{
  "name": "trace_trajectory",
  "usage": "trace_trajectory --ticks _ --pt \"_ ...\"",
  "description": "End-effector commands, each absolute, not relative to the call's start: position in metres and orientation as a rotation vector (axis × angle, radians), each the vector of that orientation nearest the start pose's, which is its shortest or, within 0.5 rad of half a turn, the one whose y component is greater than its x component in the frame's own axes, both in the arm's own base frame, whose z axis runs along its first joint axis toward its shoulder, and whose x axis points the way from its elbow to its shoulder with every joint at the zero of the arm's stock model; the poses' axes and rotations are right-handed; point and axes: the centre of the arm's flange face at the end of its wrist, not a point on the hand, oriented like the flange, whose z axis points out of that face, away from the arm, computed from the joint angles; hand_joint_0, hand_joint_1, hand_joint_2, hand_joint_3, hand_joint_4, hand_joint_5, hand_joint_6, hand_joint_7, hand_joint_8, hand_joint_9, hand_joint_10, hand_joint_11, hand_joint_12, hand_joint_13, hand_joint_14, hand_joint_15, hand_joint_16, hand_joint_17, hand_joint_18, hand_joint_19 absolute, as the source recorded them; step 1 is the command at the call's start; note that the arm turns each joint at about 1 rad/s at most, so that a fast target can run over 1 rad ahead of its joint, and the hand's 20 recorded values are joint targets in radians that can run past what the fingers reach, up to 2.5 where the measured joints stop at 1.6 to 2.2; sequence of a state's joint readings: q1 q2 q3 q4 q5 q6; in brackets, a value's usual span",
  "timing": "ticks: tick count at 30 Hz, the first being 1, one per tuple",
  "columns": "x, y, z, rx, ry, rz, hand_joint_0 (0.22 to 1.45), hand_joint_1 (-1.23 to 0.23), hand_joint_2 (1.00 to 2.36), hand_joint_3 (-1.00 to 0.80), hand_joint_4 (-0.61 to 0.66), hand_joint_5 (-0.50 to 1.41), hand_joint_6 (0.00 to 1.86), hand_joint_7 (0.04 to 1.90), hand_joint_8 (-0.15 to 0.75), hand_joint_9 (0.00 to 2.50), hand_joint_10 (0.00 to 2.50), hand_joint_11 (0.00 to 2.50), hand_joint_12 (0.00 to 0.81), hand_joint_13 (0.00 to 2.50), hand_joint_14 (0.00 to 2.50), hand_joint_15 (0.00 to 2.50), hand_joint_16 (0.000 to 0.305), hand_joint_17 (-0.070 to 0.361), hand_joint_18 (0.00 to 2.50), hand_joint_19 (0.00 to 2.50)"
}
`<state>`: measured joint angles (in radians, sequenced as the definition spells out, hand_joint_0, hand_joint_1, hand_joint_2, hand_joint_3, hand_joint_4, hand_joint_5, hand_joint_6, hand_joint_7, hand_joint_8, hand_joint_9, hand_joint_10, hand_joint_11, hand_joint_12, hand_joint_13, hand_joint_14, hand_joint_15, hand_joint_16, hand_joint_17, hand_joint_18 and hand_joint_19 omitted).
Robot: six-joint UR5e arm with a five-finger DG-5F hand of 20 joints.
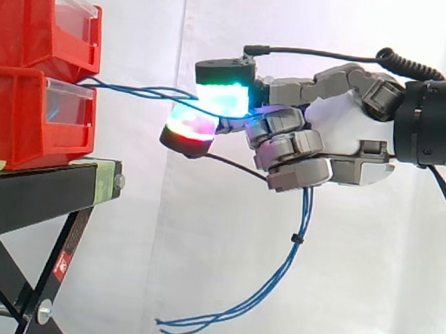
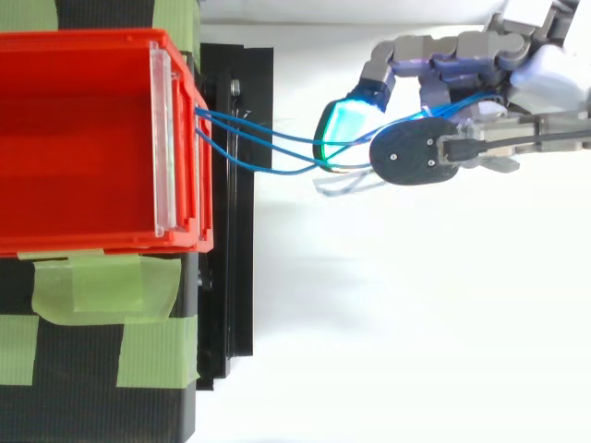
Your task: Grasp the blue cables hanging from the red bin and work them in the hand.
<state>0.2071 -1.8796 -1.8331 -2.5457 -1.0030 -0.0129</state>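
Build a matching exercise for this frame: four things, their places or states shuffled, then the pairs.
1 blue cables
2 red bins
3 green tape
4 hand

A stacked on the black stand
B stuck on the stand's top
C curled shut, reaching in from the right
D running from the bins into the hand, ends dangling below

Pairs: 1-D; 2-A; 3-B; 4-C

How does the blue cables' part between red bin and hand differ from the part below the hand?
Between the red bin and the hand the blue cables run almost level; below the hand they hang loose, curving to free ends. The hanging part carries a small black tie; the level part shows none. Both are the same thin cables, gripped by the hand.
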Motion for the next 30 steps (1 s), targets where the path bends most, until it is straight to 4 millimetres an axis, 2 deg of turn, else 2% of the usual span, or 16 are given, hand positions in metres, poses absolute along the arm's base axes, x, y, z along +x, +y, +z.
trace_trajectory --ticks 1,3,4,8,11,19,30 --pt "0.572 -0.0733 0.2581 1.341 0.924 0.943 1.02 -0.63 1.01 0.01 0.2 0.38 0.01 1.31 0.38 0.46 2.5 2.5 0.447 0.83 2.5 1.61 0.055 0.123 1.4 1.63" --pt "0.5721 -0.0746 0.2583 1.34 0.923 0.946 0.95 -0.67 1.01 -0.22 0.22 0.38 0.0 1.35 0.389 0.43 2.5 2.5 0.455 0.82 2.5 1.59 0.058 0.13 1.43 1.62" --pt "0.5723 -0.0746 0.2583 1.337 0.929 0.952 0.91 -0.66 1.02 -0.42 0.21 0.36 0.0 1.36 0.377 0.41 2.5 2.5 0.439 0.79 2.5 1.63 0.049 0.111 1.39 1.72" --pt "0.5736 -0.0736 0.2588 1.322 0.957 0.974 0.89 -0.64 1.01 -0.69 0.21 0.37 0.0 1.38 0.371 0.43 2.5 2.5 0.437 0.79 2.5 1.59 0.049 0.109 1.39 1.72" --pt "0.5738 -0.0733 0.2587 1.313 0.974 0.984 0.87 -0.63 1.01 -0.81 0.2 0.36 0.17 1.33 0.375 0.48 2.5 2.5 0.435 0.82 2.5 1.58 0.05 0.112 1.42 1.71" --pt "0.5743 -0.0748 0.2595 1.3 0.981 0.97 0.85 -0.6 1.0 -0.91 0.21 0.39 0.32 1.28 0.379 0.61 2.5 2.5 0.433 0.89 2.5 1.56 0.05 0.113 1.5 1.7" --pt "0.5734 -0.0801 0.2595 1.286 0.989 0.93 0.85 -0.59 1.0 -0.93 0.21 0.42 0.35 1.29 0.391 0.68 2.5 2.5 0.439 0.95 2.5 1.59 0.05 0.113 1.56 1.71"
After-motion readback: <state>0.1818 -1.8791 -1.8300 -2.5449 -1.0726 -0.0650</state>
